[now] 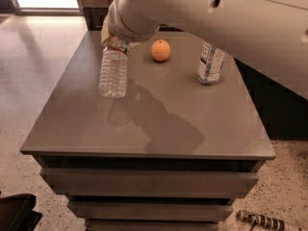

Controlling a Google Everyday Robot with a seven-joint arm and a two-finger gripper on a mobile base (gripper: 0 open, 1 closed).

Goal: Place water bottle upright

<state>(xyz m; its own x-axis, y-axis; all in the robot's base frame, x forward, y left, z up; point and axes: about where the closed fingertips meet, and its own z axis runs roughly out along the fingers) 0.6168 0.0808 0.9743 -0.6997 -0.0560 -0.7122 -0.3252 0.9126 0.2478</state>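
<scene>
The water bottle (113, 71) is clear and ribbed, with a narrow red-and-blue label band near its neck. It hangs almost upright, base down, a little above the left part of the grey table (72, 129). My gripper (115, 41) holds it by the neck and cap end, which the wrist hides. The white arm runs in from the upper right and covers the gripper's upper part.
An orange (160, 50) sits at the back middle of the table. A taller bottle with a big white label (210, 63) stands upright at the back right. The table has drawer fronts below; tiled floor lies to the left.
</scene>
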